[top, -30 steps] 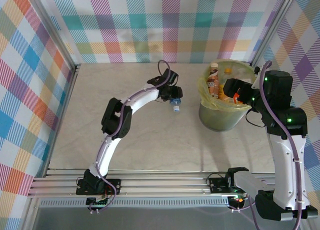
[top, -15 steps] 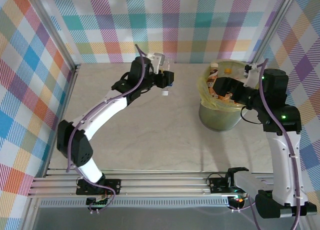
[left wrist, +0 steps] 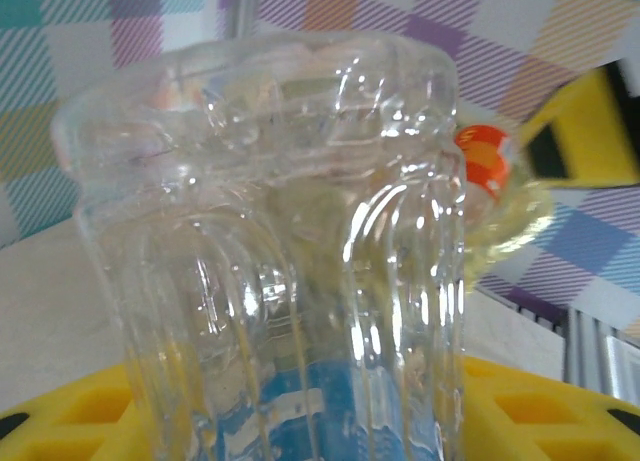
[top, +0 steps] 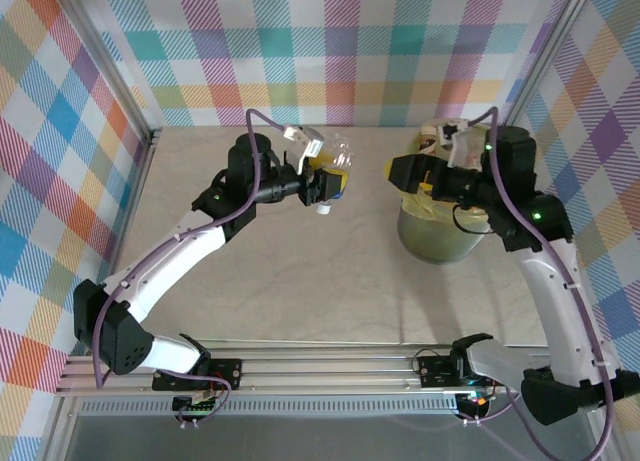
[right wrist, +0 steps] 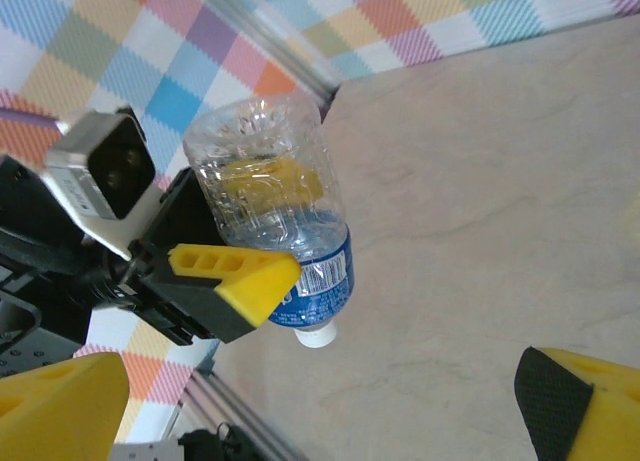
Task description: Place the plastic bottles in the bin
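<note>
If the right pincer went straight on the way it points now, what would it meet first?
Probably the bottle held in the left pincer: it sits dead ahead of the open right pincer in its wrist view. How far off it is stays unclear.

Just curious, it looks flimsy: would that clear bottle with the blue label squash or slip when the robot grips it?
Probably light: no liquid shows through the bottle. Its thin ribbed wall may dent a little between the yellow fingers of the left hand. The round sides might roll if set down.
</note>
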